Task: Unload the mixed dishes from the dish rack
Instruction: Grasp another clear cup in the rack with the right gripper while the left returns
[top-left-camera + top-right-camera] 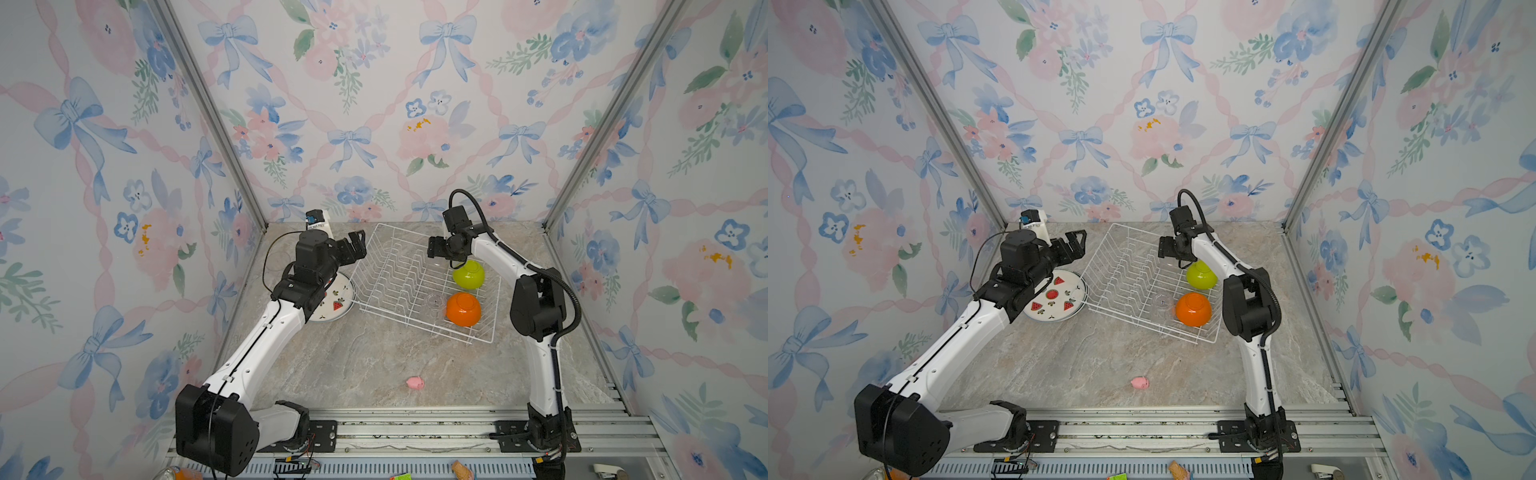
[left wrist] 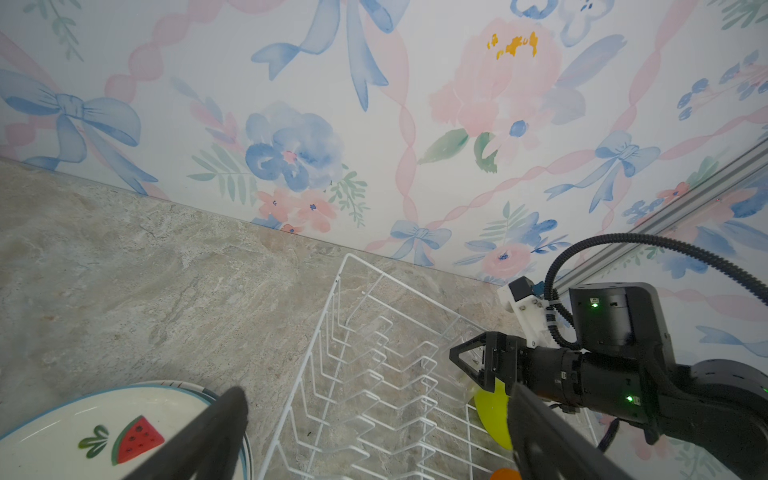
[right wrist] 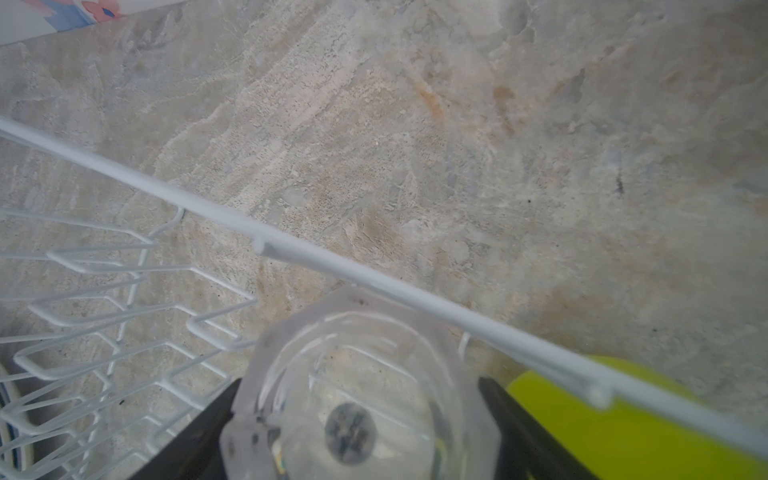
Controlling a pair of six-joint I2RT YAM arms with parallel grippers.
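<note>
The white wire dish rack (image 1: 415, 323) (image 1: 1142, 323) sits askew at the back of the table. It holds a lime-green bowl (image 1: 468, 274) (image 1: 1201, 276), an orange bowl (image 1: 463, 309) (image 1: 1193, 309) and a clear glass (image 1: 433, 301) (image 1: 1160, 301), all upside down. My right gripper (image 1: 435, 254) (image 3: 360, 386) reaches down into the rack's far end. Its fingers press both sides of another clear glass (image 3: 357, 345) beside the lime bowl. A fruit-print plate (image 1: 336, 303) (image 1: 1054, 297) lies on the table left of the rack. My left gripper (image 1: 359, 245) (image 2: 376, 399) hangs open and empty above the rack's left edge.
A small pink toy (image 1: 415, 382) (image 1: 1140, 382) lies on the marble table toward the front. Wallpapered walls close in the back and both sides. The left forearm stretches over part of the plate.
</note>
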